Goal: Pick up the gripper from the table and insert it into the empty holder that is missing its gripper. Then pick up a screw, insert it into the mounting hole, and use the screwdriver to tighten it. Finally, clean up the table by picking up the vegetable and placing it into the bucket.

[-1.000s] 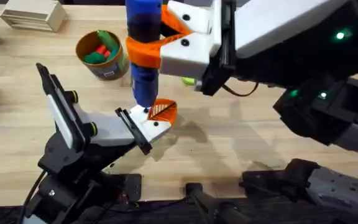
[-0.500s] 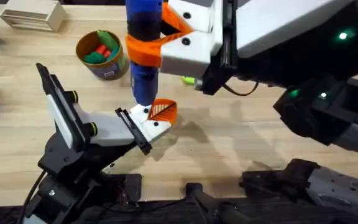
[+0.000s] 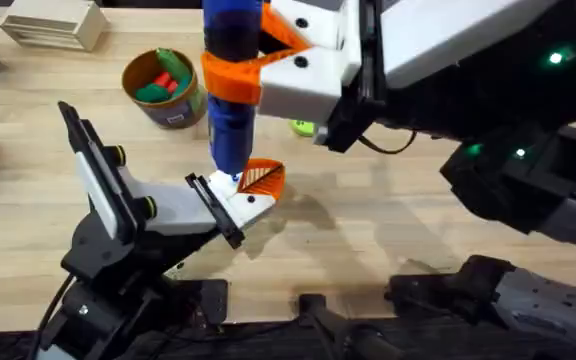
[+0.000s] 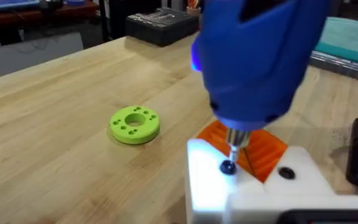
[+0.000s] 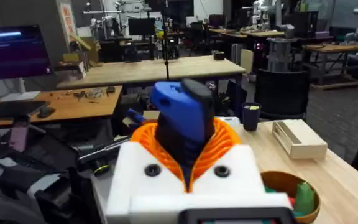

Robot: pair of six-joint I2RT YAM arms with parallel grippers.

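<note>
The right gripper (image 3: 240, 72) clamps its orange pads (image 5: 225, 146) around the blue screwdriver (image 3: 230, 90), holding it upright near the middle of the wooden table (image 3: 388, 225). The tool's tip comes down onto a dark screw (image 4: 228, 167) seated in the white holder (image 4: 247, 186) at the end of the left arm. The orange gripper (image 3: 262, 178), its ribbed face up, sits in that holder, just beside the screw. In the left wrist view a second dark hole (image 4: 285, 173) shows in the holder's top, next to the orange piece. Whether the left arm's fingers are apart or together cannot be told.

The bucket (image 3: 160, 90) stands on the left part of the table, near the screwdriver, with a slim green vegetable (image 3: 168, 60) lying among red and green toy pieces inside. A lime-green disc (image 4: 134, 124) lies flat on the table near the holder, not touching it; in the overhead view it is mostly hidden behind the right arm. A pale slotted wooden box (image 3: 53, 25) sits at the table's far left corner, beyond the bucket.
</note>
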